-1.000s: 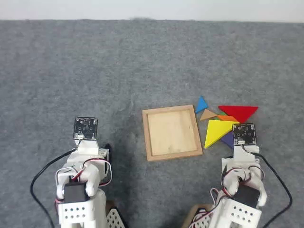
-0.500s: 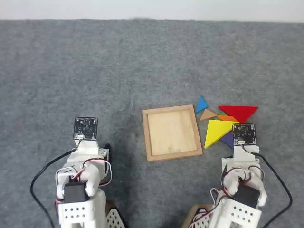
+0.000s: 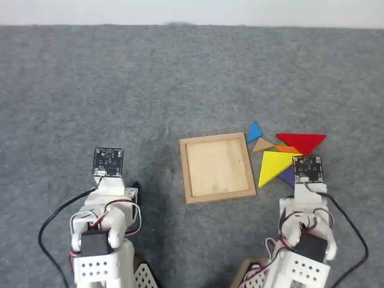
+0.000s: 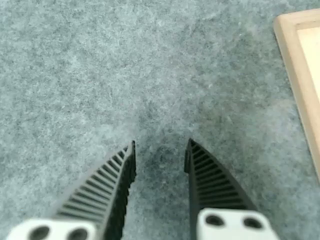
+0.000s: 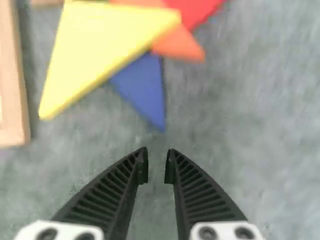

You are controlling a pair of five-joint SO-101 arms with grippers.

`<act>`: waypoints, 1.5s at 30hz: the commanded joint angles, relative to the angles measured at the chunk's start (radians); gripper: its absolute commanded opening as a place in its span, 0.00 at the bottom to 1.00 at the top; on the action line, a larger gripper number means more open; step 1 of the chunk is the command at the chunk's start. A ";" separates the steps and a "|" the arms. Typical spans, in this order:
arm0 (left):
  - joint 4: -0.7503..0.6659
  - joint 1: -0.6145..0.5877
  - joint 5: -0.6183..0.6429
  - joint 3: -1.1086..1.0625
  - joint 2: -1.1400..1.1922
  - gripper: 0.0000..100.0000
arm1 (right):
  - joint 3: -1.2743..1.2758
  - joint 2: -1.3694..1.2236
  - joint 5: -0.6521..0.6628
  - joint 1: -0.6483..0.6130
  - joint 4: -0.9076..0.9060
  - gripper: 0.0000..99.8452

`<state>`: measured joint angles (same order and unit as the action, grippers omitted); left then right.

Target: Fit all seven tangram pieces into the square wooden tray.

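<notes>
The wooden tray (image 3: 183,171) lies flat on the grey carpet (image 3: 120,90) between the two arms; its floor is bare, so no piece is fitted yet. The pieces lie in a loose cluster just beside the tray's right edge, on the right arm's side, which probably makes that arm the one to pick first. The cluster comprises a yellow triangle (image 3: 275,166) nearest the tray, a red triangle (image 3: 300,142), an orange piece (image 3: 287,149) partly covered, a small blue triangle (image 3: 255,131), a tan triangle (image 3: 262,144) and a purple piece (image 3: 288,176); a seventh piece cannot be made out.

Right gripper (image 5: 155,162): jaws parted by a narrow slit only, nothing between them; it hangs above bare carpet, pointing toward the tip of the purple piece and just short of it.

Left gripper (image 4: 160,155): jaws moderately apart, holding nothing; it is poised over carpet on the tray's left side, well apart from the pieces.

Judgement: the task is at its start; overlapping pieces may shift when one is lifted.
</notes>
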<state>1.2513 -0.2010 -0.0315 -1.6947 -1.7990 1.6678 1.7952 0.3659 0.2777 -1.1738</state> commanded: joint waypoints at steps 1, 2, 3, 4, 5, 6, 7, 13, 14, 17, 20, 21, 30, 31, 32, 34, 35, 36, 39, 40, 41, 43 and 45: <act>0.006 0.006 -0.008 0.012 -0.009 0.15 | -0.048 0.008 0.017 -0.013 0.196 0.07; 0.006 0.006 -0.008 0.012 -0.009 0.15 | -0.083 -0.001 0.014 -0.013 0.236 0.07; 0.006 0.006 -0.008 0.012 -0.009 0.15 | -0.124 -0.004 0.014 -0.016 0.242 0.07; 0.006 0.006 -0.008 0.012 -0.009 0.15 | -0.172 -0.018 0.012 -0.021 0.242 0.07; 0.006 0.006 -0.008 0.012 -0.009 0.15 | -0.221 -0.044 0.012 -0.025 0.240 0.07; 0.006 0.006 -0.008 0.012 -0.009 0.15 | -0.270 -0.087 0.012 -0.027 0.240 0.07; 0.006 0.006 -0.008 0.012 -0.009 0.15 | -0.322 -0.145 0.009 -0.027 0.240 0.07; 0.006 0.006 -0.008 0.012 -0.009 0.15 | -0.667 -0.746 -0.138 -0.131 0.213 0.07; 0.006 0.006 -0.008 0.012 -0.009 0.15 | -0.717 -0.866 -0.163 -0.179 0.202 0.07; 0.006 0.006 -0.008 0.012 -0.009 0.15 | -0.807 -1.193 -0.269 -0.334 0.251 0.07; 0.006 0.006 -0.008 0.012 -0.009 0.15 | -0.812 -1.437 -0.342 -0.414 0.363 0.07; 0.006 0.006 -0.008 0.012 -0.009 0.15 | -0.810 -1.492 -0.354 -0.423 0.381 0.07; 0.006 0.006 -0.008 0.012 -0.009 0.15 | -0.802 -1.504 -0.350 -0.421 0.430 0.07; 0.006 0.006 -0.008 0.012 -0.009 0.15 | -0.792 -1.500 -0.334 -0.414 0.435 0.07; 0.006 0.006 -0.008 0.012 -0.009 0.15 | -0.775 -1.500 -0.325 -0.407 0.440 0.07; 0.006 0.006 -0.008 0.012 -0.009 0.15 | -0.756 -1.488 -0.318 -0.404 0.440 0.07; 0.006 0.006 -0.008 0.012 -0.009 0.15 | -0.760 -1.483 -0.316 -0.404 0.427 0.07; 0.006 0.006 -0.008 0.012 -0.009 0.15 | -0.767 -1.471 -0.316 -0.400 0.403 0.07; 0.006 0.006 -0.008 0.012 -0.009 0.15 | -0.776 -1.405 -0.318 -0.372 0.340 0.09; 0.006 0.006 -0.008 0.012 -0.009 0.15 | -0.776 -1.377 -0.318 -0.355 0.332 0.11; 0.006 0.006 -0.008 0.012 -0.009 0.15 | -0.776 -1.356 -0.319 -0.338 0.328 0.13; 0.006 0.006 -0.008 0.012 -0.009 0.15 | -0.776 -1.319 -0.322 -0.317 0.318 0.20; 0.006 0.008 -0.011 0.012 -0.011 0.15 | -0.787 -1.302 -0.324 -0.328 0.312 0.25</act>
<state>1.2513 -0.2010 -0.0315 -1.6947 -1.7990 0.9191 0.4173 0.0284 -0.0537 -0.8408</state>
